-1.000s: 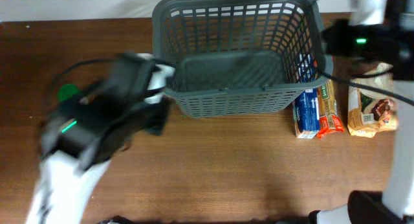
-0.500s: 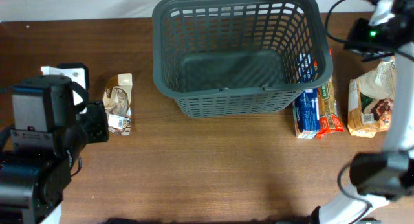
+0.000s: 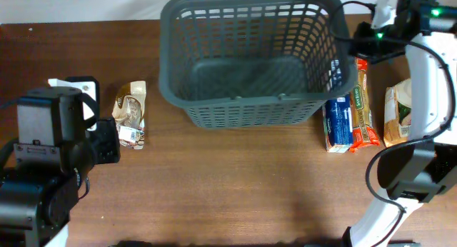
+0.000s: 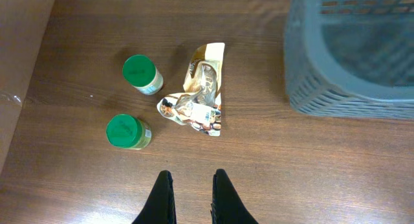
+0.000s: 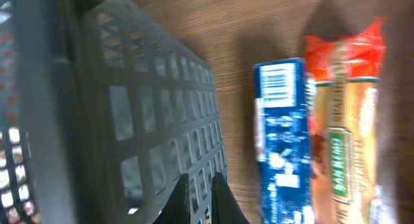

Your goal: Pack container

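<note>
Dark grey basket [image 3: 250, 113] at the far centre of the table [image 3: 250, 190], nothing in my grasp.
From overhead, a blue box [image 3: 338, 122] lay just right of the basket. In my left view, my left claw [image 4: 192, 180] hung closed and empty over wood near two green-lidded jars [image 4: 141, 74] and a snack pouch [image 4: 200, 88]. In my right view, my right claw [image 5: 198, 185] hung closed at the basket's lattice wall.

I see my left gripper [image 4: 192, 180] closed and empty over the table [image 4: 310, 172]. Far green-lidded jar [image 4: 141, 74] and near green-lidded jar [image 4: 128, 131] sit left of the snack packet [image 4: 200, 94]. Container [image 4: 349, 98] corner is upper right.
</note>
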{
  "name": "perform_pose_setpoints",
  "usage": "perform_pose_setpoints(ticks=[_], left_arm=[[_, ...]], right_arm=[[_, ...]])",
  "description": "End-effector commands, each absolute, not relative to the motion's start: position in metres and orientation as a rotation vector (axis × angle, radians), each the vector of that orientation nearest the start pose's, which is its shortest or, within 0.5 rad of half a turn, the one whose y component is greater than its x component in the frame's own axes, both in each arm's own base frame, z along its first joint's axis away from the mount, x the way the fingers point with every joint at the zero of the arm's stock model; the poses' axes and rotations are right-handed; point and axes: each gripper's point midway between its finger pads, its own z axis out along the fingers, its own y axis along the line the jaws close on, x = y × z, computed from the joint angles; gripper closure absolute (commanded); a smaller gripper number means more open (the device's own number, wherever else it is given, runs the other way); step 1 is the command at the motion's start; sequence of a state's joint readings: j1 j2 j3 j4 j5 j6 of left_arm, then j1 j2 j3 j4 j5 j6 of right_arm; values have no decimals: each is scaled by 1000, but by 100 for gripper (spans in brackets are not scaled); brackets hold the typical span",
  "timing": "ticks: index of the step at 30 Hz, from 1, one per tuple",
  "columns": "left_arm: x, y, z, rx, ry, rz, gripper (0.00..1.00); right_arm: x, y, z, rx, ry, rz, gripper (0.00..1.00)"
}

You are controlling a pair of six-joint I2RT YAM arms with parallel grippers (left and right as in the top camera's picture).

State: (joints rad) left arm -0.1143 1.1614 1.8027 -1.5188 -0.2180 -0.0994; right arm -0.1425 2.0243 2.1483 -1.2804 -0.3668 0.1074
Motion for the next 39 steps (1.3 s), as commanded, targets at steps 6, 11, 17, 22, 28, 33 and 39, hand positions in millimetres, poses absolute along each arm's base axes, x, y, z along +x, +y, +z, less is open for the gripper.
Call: perform_pose_setpoints(ticks=[6,11,17,22,28,33,39], left_arm=[[231,14,360,-104,2448,185,98],[230,14,358,-101,2459,184,98],[232,18,359,-114,2451,218,83],[235,24,361,-128,2437,257,38],[242,31,358,-145,2447,324,1],[246,30,354,-141,2466,329,1],[248,30,353,-140,2470,330,1]], right_arm=[[470,43,234,58,2661,553,96],[466,46,233,56,2678,558,96],[447,-4,226,204,2756,355,96],[428,-59,224,386,2784,275,96],[416,-121,226,588,2729,261,96],[414,-156,235,611,2669,196,66],[401,-192,239,662,2658,38,39]])
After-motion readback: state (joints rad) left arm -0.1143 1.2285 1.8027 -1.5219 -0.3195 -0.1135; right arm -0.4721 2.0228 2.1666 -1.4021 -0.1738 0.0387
